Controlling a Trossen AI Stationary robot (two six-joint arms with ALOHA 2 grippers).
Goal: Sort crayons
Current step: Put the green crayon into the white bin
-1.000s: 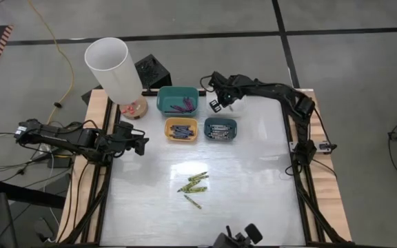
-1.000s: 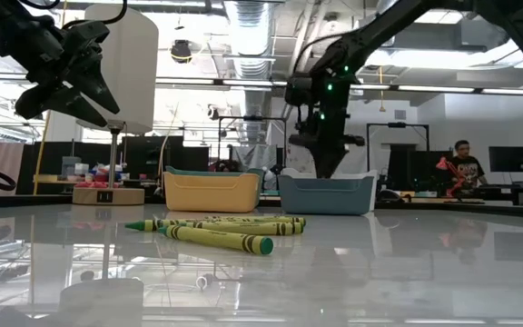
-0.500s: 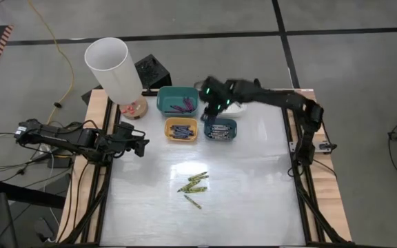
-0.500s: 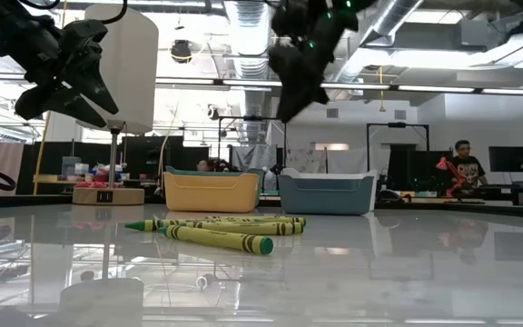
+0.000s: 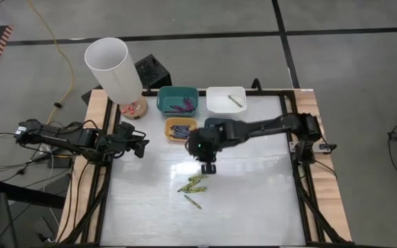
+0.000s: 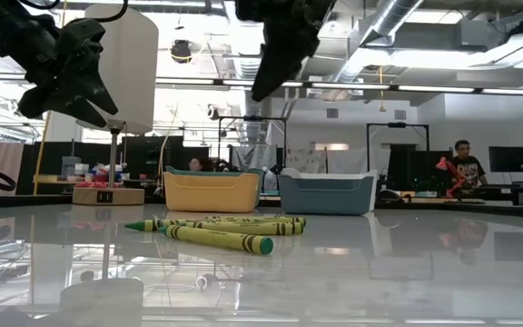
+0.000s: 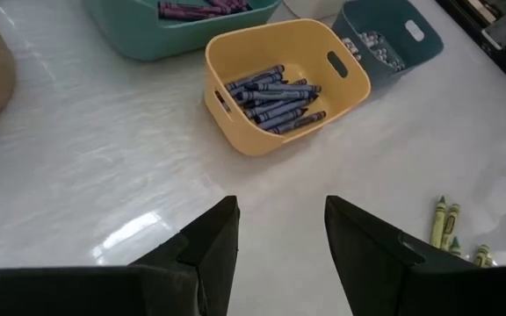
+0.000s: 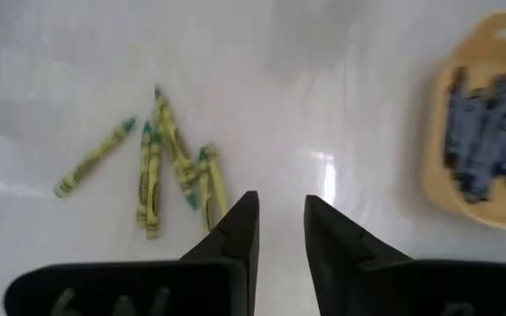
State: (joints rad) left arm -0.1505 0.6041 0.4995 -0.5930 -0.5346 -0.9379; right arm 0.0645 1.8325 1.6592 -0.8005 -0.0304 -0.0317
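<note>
Several yellow-green crayons (image 5: 194, 183) lie flat in a loose pile on the white table, and one more (image 5: 192, 201) lies just nearer. They also show in the low view (image 6: 216, 232) and the right wrist view (image 8: 169, 167). My right gripper (image 5: 207, 165) hangs open and empty above the table, just far of the pile; its fingers (image 8: 279, 224) touch nothing. My left gripper (image 5: 142, 146) waits open and empty (image 7: 279, 233) at the table's left edge. Purple crayons lie in the teal bin (image 5: 178, 100), blue ones in the yellow bin (image 5: 181, 129).
A blue-grey bin (image 5: 220, 125) with grey crayons is partly under my right arm. A white tray (image 5: 226, 100) at the far edge holds one yellow-green crayon. A white lamp (image 5: 112, 69) on a wooden base stands at the far left corner.
My right gripper has swept from the far edge by the white tray, over the small bins, toward the table's near edge and left, to just above the yellow-green pile. The white tray has come into view. The crayons have not moved.
</note>
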